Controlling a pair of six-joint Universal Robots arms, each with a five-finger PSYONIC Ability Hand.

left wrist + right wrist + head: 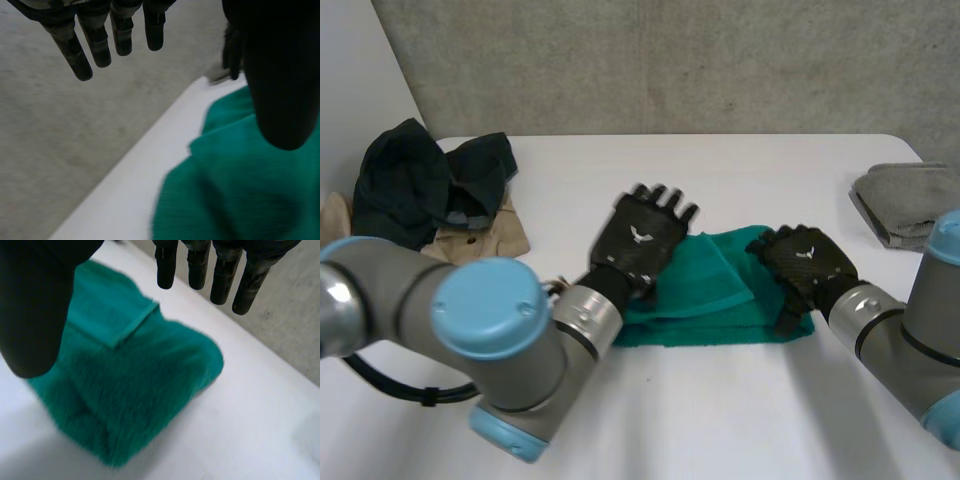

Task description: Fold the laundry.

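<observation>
Green towel [720,300]: folded flat on the white table [720,410] with a smaller flap doubled over on top. It lies under both hands, between the two arms.

Left hand [640,240]: palm down over the towel's end on its own arm's side. Its fingers are straight, a little spread, and reach past the cloth's far edge.

Left hand, wrist view: the fingers [95,45] are straight and stand well apart from the thumb [280,75], with nothing between them. The towel [240,190] is below the thumb and palm, and a strip of bare table [125,190] lies beside it.

Right hand [805,262]: back upward, over the towel's opposite end.

Right hand, wrist view: the fingers [220,275] are straight and the thumb [35,305] is held wide of them, gripping nothing. The towel [135,390] is below the palm, the flap's edge is below the fingertips, and there is bare table [250,415] beyond.

Contact: both palms seem to hover just over the cloth, though whether they touch it is hard to judge.

Dark clothes [420,180]: a heap well apart from the left hand, on its outer side, lying partly on a beige garment [485,238].

Grey towel [905,200]: folded, well apart from the right hand on its outer side.
</observation>
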